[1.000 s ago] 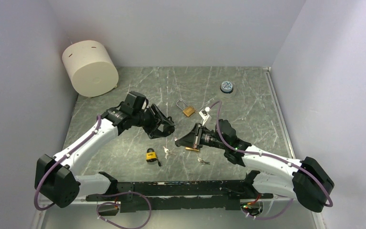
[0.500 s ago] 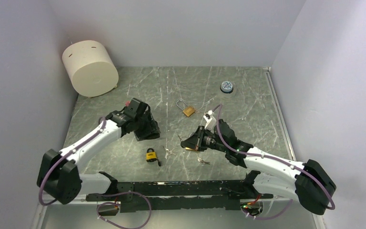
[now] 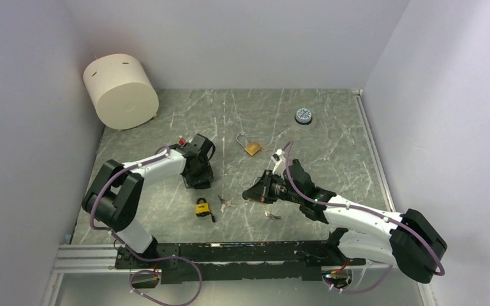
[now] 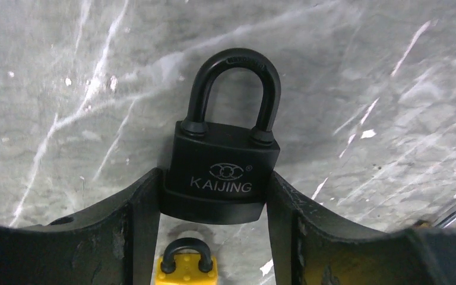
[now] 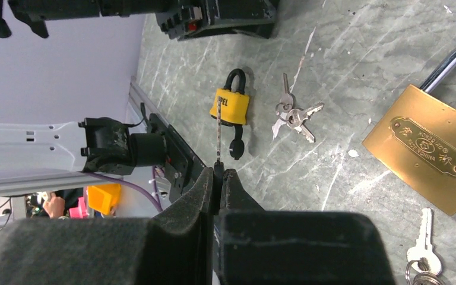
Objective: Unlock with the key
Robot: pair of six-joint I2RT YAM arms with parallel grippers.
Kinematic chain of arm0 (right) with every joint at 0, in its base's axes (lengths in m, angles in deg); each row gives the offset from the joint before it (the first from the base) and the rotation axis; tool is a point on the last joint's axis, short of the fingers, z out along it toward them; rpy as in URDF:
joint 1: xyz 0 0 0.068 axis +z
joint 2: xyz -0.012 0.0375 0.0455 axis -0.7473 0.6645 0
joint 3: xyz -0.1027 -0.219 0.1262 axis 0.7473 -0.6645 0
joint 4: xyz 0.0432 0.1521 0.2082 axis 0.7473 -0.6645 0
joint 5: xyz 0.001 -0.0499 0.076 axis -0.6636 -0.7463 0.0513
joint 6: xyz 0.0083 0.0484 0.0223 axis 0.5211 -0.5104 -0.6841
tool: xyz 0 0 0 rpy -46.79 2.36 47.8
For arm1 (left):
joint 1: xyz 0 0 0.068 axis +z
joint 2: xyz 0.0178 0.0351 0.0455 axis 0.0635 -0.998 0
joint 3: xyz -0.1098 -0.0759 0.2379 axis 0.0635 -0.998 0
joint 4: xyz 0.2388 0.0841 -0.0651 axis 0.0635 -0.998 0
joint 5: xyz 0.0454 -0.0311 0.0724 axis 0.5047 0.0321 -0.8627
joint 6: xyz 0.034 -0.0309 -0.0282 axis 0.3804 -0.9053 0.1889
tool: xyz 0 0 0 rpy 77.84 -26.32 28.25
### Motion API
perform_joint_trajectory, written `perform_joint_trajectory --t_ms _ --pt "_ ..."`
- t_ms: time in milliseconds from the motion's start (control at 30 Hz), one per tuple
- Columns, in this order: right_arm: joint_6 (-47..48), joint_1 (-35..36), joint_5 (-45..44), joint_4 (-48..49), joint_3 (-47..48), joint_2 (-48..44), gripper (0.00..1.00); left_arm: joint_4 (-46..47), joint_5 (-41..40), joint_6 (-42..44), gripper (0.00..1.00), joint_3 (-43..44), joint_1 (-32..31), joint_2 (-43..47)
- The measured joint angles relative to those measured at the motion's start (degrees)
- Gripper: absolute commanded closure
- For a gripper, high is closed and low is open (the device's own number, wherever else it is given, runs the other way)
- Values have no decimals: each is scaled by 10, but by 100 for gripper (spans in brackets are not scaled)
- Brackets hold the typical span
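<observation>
The right gripper, closed on a thin silver key pointing at the small yellow padlock from its right, has the black metal padlock on its left, beyond the yellow one, clamped by the body in the left gripper, shackle outward.

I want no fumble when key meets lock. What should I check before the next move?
1. Black lock between left gripper jaws, both sides touching: ok.
2. Shackle clear of the jaws: ok.
3. Key pinched in shut right gripper: ok.
4. Key reaches lock: not ok, apart.
5. Keyhole faces key: cannot tell, hidden.
</observation>
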Motion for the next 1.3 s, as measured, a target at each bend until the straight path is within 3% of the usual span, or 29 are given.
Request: perform_joint_trajectory --t_ms 200,367,467,900,1100,1300 --pt "7 0 0 -2 -1 4 100 0 -20 -15 55 24 -1 -28" --pt "12 0 0 -3 -2 5 100 -3 -21 -25 28 24 -1 -28" --pt "13 0 0 -3 -2 8 100 -6 -22 -28 18 25 -1 -28" --pt "28 0 0 -5 -2 12 100 -66 -50 11 18 114 -1 -22" --pt "118 7 -13 -33 21 31 100 -85 71 -15 15 131 -1 87" --pt "236 51 -85 -88 125 85 100 -63 212 -96 17 122 -2 158"
